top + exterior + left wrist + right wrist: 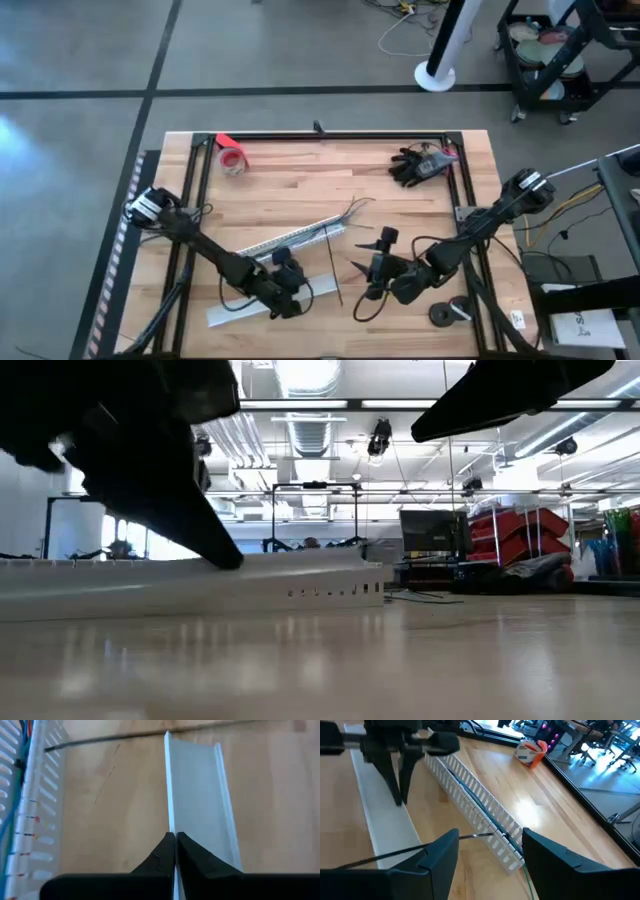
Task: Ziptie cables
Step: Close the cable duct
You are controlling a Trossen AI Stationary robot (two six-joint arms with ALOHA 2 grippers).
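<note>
The left claw (175,851) is clenched on the white cover strip's (200,800) edge, probably to move it; the right claw (487,851), released, hovers beside the cables (475,787) in their slotted duct (470,805).

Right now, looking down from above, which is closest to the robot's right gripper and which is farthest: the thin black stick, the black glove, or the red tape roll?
1. The thin black stick, lying on the table just left of the right gripper.
2. The black glove, at the far edge, on the right arm's side.
3. The red tape roll, at the far left corner, across the table.
</note>
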